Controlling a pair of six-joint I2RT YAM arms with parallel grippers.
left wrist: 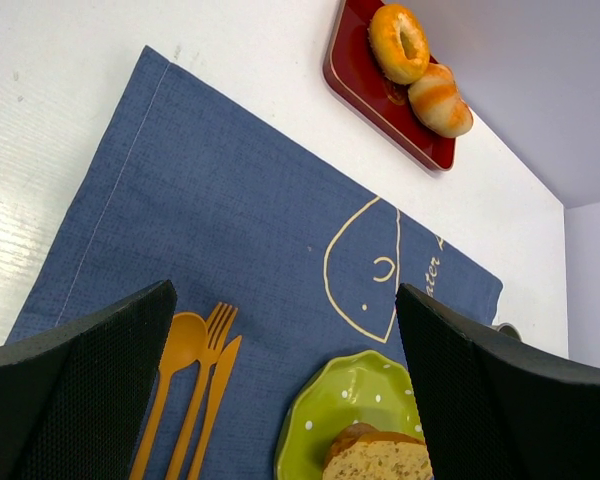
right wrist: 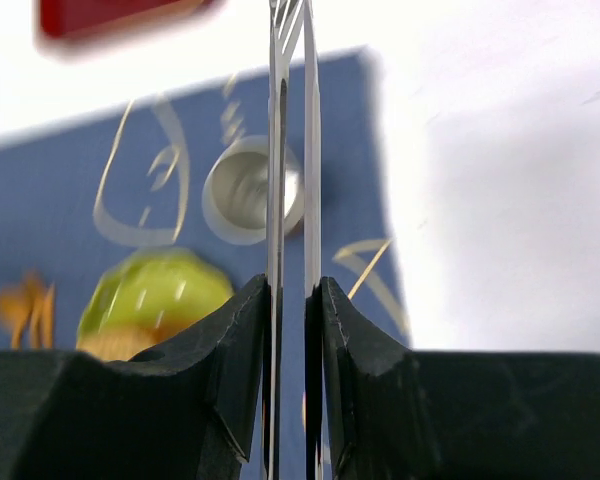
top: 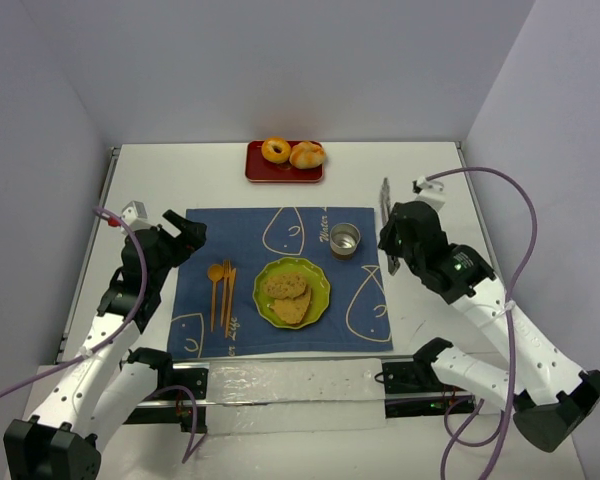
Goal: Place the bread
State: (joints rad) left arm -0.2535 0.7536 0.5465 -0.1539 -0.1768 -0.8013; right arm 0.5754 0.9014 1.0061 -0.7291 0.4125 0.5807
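My right pincer (right wrist: pixel 291 310) is clamped on metal tongs (top: pixel 385 203). The bread (top: pixel 286 294) lies toward the surface's middle, and my left pincer (left wrist: pixel 285 295) gapes.

Top view's bright and even, soft light from above, so shadows are faint and the white table (top: pixel 430 180) is nearly washed out. Bit of glare on the clear strip (top: pixel 290 385) at the near edge. Left wrist view is sharp. Right wrist view is smeary: red tray (right wrist: pixel 120 15), cup (right wrist: pixel 235 190) and green plate (right wrist: pixel 160 290) all blurred, only the tongs (right wrist: pixel 276 150) in the right end effector (right wrist: pixel 291 300) look crisp, grey shadow across the table at right.
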